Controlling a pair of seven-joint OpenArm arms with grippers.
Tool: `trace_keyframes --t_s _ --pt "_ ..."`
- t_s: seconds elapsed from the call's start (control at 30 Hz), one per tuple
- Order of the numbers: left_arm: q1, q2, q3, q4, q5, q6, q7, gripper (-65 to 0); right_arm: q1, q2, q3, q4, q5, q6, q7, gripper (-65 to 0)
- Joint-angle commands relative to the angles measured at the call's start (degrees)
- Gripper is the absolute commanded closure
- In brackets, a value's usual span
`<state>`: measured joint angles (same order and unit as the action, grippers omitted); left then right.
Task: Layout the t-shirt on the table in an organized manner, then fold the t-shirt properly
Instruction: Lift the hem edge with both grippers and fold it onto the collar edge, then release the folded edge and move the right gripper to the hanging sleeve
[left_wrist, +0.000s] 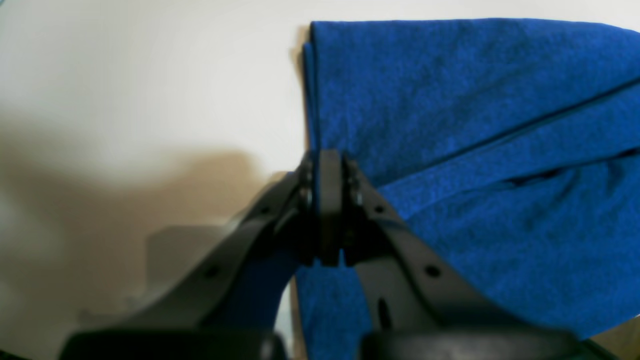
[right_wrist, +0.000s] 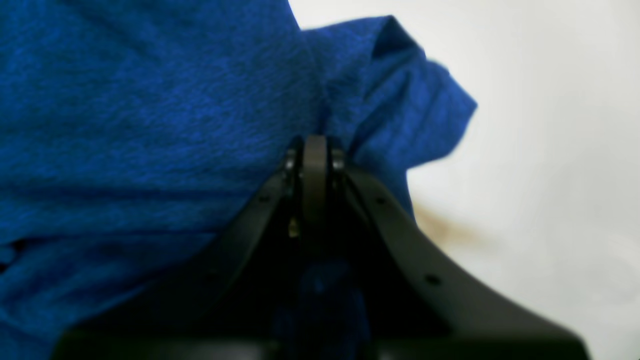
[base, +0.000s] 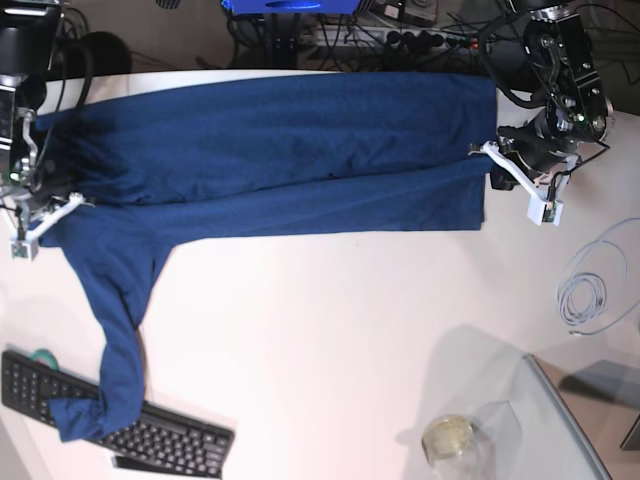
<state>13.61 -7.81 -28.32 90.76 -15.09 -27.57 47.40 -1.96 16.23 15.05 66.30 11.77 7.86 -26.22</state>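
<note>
t-shirt (base: 290, 160) stretched on table (base: 330, 320), both hands pinching its ends

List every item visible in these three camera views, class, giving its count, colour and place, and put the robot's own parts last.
dark navy-blue fabric t-shirt: one, stretched across the far side of the table, one sleeve trailing down onto the keyboard
large white smooth table: one, fills the base view
black computer keyboard: one, near corner on the view's left, partly under the sleeve
coiled pale grey cable: one, on the table at the view's right
clear glass panel: one, near corner on the right
round yellowish container: one, beside the panel
left gripper: one, black, shut on the t-shirt's edge
right gripper: one, black, shut on the t-shirt
</note>
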Motion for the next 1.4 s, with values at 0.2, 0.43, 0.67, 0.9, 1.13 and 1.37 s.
trace_keyframes --t_s 0.2,0.43,0.67,0.9,1.13,1.37 --pt "1.7 -0.7 1.9 -0.3 -0.3 -0.1 -4.8 0.0 0.1 0.1 0.3 1.0 0.3 -0.4 1.0 -0.2" --pt "2.5 -0.6 3.3 -0.8 -0.3 0.0 -6.6 0.0 -2.5 0.2 0.4 4.4 0.3 -0.4 1.0 -0.2" --pt "2.1 -0.8 3.0 -0.3 -0.3 0.0 -6.6 0.0 -3.5 0.1 0.4 10.0 0.3 -0.4 -3.5 -0.3" --pt "2.2 -0.9 2.8 0.0 -0.3 0.1 -6.6 0.0 -3.5 0.1 0.4 10.1 0.3 -0.4 -4.9 -8.9" --pt "4.7 -0.9 2.7 9.5 -0.2 0.3 -6.5 -14.5 -3.9 -1.1 7.6 15.8 0.4 -0.4 -7.1 -23.7" --pt "3.1 -0.4 -1.2 10.9 -0.3 0.4 -6.5 -28.0 4.1 0.6 11.9 5.5 0.1 -0.2 -6.7 -15.5"
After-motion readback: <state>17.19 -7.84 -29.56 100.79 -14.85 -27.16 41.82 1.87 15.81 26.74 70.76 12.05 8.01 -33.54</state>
